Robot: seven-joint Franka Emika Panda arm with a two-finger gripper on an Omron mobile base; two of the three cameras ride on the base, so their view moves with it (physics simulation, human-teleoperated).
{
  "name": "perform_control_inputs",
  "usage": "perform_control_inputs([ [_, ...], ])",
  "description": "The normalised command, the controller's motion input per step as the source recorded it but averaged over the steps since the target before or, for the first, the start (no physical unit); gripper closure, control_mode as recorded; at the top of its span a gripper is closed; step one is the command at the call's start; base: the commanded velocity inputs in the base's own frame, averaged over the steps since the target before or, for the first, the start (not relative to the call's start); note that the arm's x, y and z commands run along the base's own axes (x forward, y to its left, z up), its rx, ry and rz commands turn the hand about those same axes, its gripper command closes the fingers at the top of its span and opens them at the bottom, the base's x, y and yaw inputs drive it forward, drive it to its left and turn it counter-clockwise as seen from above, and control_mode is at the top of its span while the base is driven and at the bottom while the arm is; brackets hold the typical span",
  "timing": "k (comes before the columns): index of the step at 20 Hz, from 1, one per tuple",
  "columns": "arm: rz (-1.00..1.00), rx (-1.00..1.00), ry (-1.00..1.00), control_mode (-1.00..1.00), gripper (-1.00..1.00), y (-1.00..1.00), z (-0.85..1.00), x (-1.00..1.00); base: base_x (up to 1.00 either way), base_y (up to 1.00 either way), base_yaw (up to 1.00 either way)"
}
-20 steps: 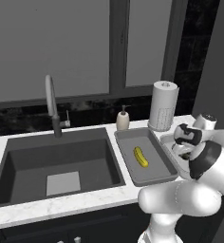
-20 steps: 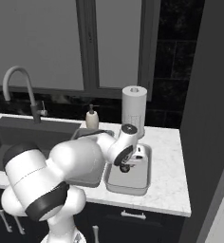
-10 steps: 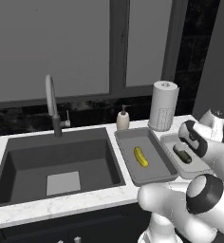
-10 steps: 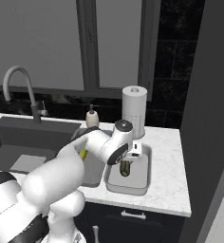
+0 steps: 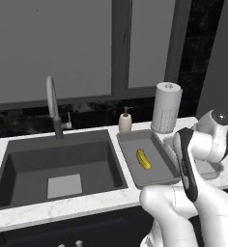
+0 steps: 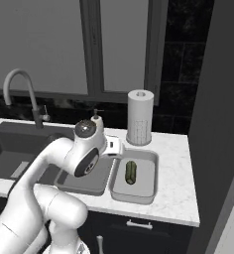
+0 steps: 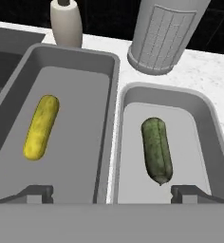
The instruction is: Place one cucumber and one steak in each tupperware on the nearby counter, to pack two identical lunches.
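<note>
Green cucumber [image 7: 157, 149] looks stiff, smooth, roll-prone; we'd pinch mid-body across its width. Gripper [image 7: 111, 192] fingers apart, empty.

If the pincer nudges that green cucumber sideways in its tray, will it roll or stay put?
The green cucumber looks round and stubby, lying free on the flat tray floor, so it would probably roll. The tray's raised rim should likely stop it. It looks stiff, so it probably won't bend when gripped, though its rounded skin might slip.
</note>
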Motion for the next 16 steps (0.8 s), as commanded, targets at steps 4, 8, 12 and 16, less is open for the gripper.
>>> perform_control_inputs([
  [4, 0.00, -0.08, -0.06, -1.00, -1.00, 0.68, 0.52, -0.46, 0.00, 0.00, 0.00],
  [8, 0.00, -0.04, -0.05, -1.00, -1.00, 0.51, 0.46, -0.65, 0.00, 0.00, 0.00],
  [12, 0.00, -0.03, -0.07, -1.00, -1.00, 0.48, 0.40, -0.74, 0.00, 0.00, 0.00],
  [16, 0.00, -0.06, -0.06, -1.00, -1.00, 0.66, 0.18, -0.69, 0.00, 0.00, 0.00],
])
